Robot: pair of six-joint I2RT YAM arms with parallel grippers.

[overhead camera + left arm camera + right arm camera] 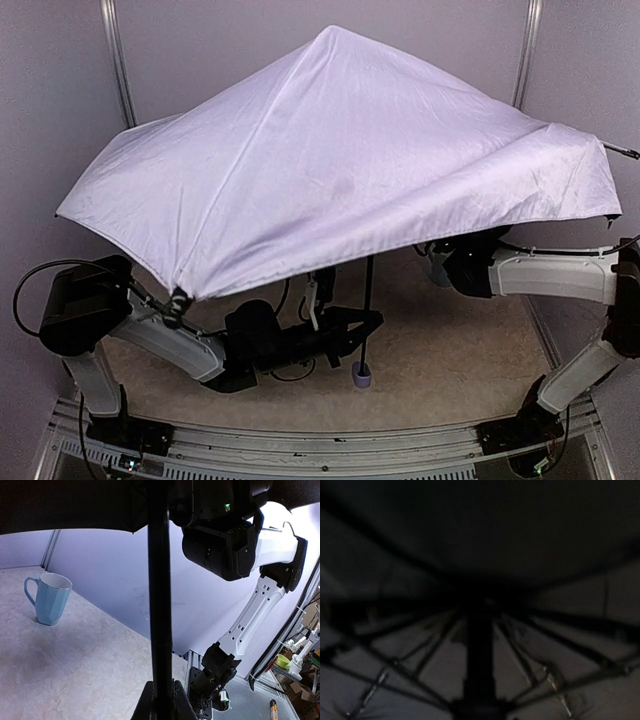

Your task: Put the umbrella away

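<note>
– Knob (361,375) nearest, lavender, low by table (450,350), btwn the two arm bases. Touching the tabletop? Can't tell.
– Axis?
– Shaft (368,300) runs near upright from knob up into canopy, slight tilt. Umbrella (340,170) open, tip up & toward the back, canopy spread over both arms & most of table.
– L side?
– Left arm (170,340) comes off its base at near left, elbow folded, forearm low, reaching right under canopy edge. Left gripper (358,325) clamped tight on shaft, just above knob. L wrist cam agrees: shaft goes straight up mid-frame from btwn the fingers (142,707).
– R side?
– Right arm (555,275) rises from near right, forearm about level, pointing left under the fabric. Right gripper (450,265) tucked beneath canopy. Jaws hidden in top cam and not seen in its own cam, so can't tell wide or narrow.
– Views differ how?
– Top cam: lavender outside only. R wrist cam: dark & blurry, black lining, ribs (530,665) fanning from the hub. L wrist cam alone shows whole blue mug (47,599), upright on table, well apart from shaft.
</note>
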